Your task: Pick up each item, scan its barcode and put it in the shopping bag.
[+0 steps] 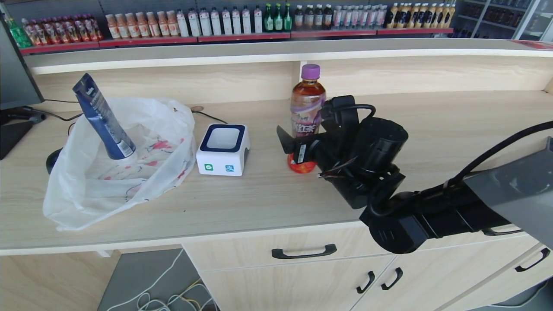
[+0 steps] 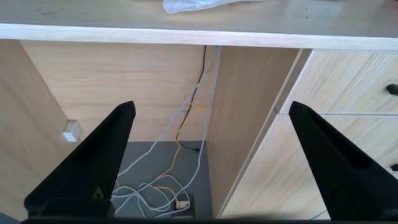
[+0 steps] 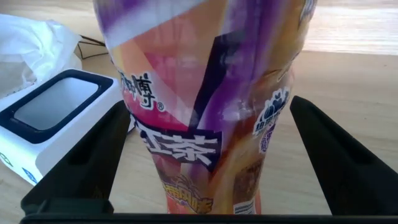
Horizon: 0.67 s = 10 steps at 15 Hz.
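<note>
While the right claw stands spread wide, the bottle sits upright between its fingers on the counter, a gap showing on each side. To that claw's left is the scanner. Farther left, the bag holds a tube. The left claw hangs spread above counter height, out past the front edge.

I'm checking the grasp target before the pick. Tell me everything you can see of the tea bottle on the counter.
The tea bottle looks like clear plastic holding amber-brown drink, with a purple cap, a purple, pink and orange label round its body and a reddish base. It stands upright on the wooden counter, right of the white scanner. The right gripper is open round its lower half, fingers on either side with gaps showing.
</note>
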### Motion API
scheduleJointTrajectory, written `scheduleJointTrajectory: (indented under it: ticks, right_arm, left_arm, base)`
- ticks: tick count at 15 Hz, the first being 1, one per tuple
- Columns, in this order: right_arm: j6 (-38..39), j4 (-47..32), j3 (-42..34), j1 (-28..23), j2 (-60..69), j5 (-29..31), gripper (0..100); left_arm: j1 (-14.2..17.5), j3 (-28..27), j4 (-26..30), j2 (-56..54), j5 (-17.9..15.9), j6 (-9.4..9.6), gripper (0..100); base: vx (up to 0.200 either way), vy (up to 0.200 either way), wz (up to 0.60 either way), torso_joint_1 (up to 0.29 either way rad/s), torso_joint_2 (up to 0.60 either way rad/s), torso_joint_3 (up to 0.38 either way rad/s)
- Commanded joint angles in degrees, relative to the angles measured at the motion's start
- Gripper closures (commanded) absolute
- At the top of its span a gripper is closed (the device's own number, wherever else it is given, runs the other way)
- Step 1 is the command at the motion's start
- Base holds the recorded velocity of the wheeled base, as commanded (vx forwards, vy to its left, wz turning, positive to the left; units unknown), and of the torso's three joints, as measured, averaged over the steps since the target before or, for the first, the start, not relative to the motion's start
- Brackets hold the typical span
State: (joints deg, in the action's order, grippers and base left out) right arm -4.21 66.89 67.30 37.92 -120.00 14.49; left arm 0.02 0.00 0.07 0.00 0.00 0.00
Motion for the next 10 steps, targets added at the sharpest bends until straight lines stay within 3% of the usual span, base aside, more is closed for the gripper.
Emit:
scheduleJointTrajectory:
  ticks: [1, 10]
  right_arm:
    - [-0.01, -0.01, 1.51, -0.13, -1.2, 0.01, 0]
    - [-0.19, -0.09, 5.03, -1.54, -2.95, 0.01, 0]
  left_arm:
    - [0.06, 0.0, 0.01, 0.0, 0.0, 0.0, 0]
    - [0.06, 0.0, 0.01, 0.0, 0.0, 0.0, 0]
  base:
    - [0.0, 0.0, 0.0, 0.0, 0.0, 0.0]
    - [0.0, 0.0, 0.0, 0.0, 0.0, 0.0]
